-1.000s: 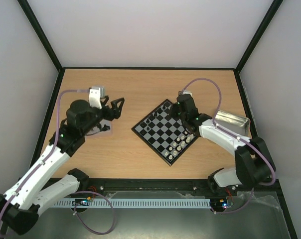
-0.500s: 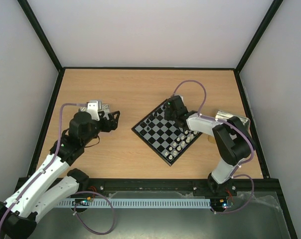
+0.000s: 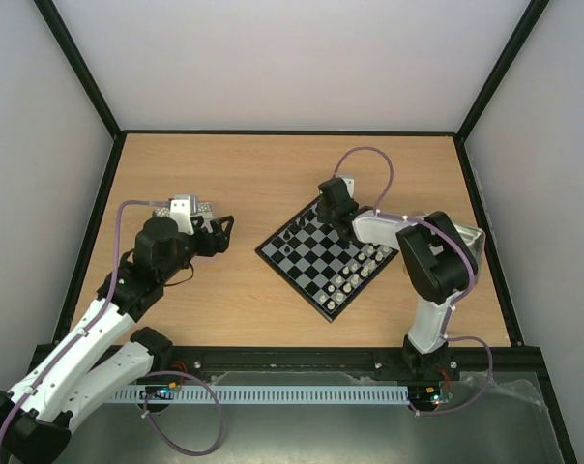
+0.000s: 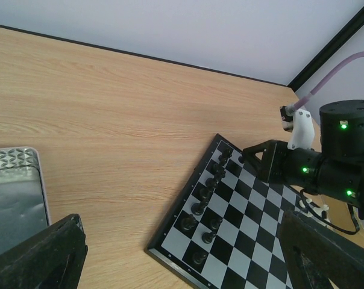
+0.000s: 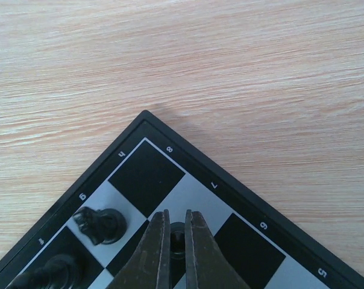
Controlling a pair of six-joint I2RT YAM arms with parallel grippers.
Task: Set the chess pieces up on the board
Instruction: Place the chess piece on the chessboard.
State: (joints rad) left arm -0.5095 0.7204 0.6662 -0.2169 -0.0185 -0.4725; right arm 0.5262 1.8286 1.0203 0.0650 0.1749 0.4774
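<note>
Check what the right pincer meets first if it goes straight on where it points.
The right pincer, shut on a black piece, points down at the board near its corner. That piece would likely meet the square beneath first; its height above the board is unclear.

Checkered dark/light grey board (image 3: 312,255), black rim; chess pieces (image 5: 100,224) black, silvery.

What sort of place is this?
Probably a robot test booth: a light wooden table boxed in by plain white walls, two white-and-black robot arms bolted at its near edge, and a small grey checkered chessboard set out for them.
</note>
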